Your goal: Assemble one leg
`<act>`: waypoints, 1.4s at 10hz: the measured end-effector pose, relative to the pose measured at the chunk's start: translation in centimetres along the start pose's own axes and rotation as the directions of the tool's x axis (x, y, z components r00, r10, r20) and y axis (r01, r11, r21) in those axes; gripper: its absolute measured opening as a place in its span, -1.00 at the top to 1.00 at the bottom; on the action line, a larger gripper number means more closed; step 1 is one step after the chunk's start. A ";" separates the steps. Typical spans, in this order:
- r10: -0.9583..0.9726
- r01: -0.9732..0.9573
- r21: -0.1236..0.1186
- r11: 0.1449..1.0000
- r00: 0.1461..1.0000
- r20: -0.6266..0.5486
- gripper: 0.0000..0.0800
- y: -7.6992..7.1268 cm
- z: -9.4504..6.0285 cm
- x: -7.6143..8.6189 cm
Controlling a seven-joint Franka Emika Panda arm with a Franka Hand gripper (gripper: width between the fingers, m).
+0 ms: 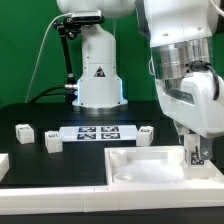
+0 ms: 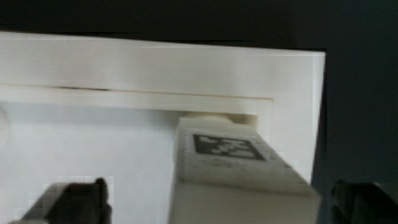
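1. Gripper (image 1: 194, 152) low over the base (image 1: 130, 166), at the corner on the exterior view's right; fingers (image 2: 79, 203) spread.
2. Leg (image 2: 233, 160) between them, apparently in the corner pocket, unpinched.
3. Marker board (image 1: 96, 133) behind; three blocks (image 1: 22, 130) flanking.

The leg (image 2: 228, 158) stands in the base's (image 1: 135, 165) corner pocket.

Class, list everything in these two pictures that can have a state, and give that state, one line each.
Gripper: open, fingers either side of a leg, not touching it.
Leg between the fingers: set at the base's corner, released.
Base: flat on the table.
Loose legs: on the table, unattached.
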State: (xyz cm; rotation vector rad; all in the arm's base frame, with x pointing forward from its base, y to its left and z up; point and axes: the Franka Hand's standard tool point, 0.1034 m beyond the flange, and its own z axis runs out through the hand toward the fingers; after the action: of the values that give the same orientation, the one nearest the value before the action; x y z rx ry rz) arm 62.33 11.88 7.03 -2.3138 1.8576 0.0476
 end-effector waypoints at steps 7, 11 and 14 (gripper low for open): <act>-0.735 0.734 -0.067 0.676 0.678 0.006 -0.62 -1.0 -0.2 0.1; -0.932 0.928 -0.089 0.361 0.360 -0.033 -0.62 -1.2 0.1 -0.2; -0.947 0.942 -0.090 0.322 0.321 -0.029 -0.30 -1.2 0.1 -0.1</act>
State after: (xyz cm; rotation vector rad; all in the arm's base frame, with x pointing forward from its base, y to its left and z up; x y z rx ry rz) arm 63.44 12.28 7.05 -3.0645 0.1779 -0.1525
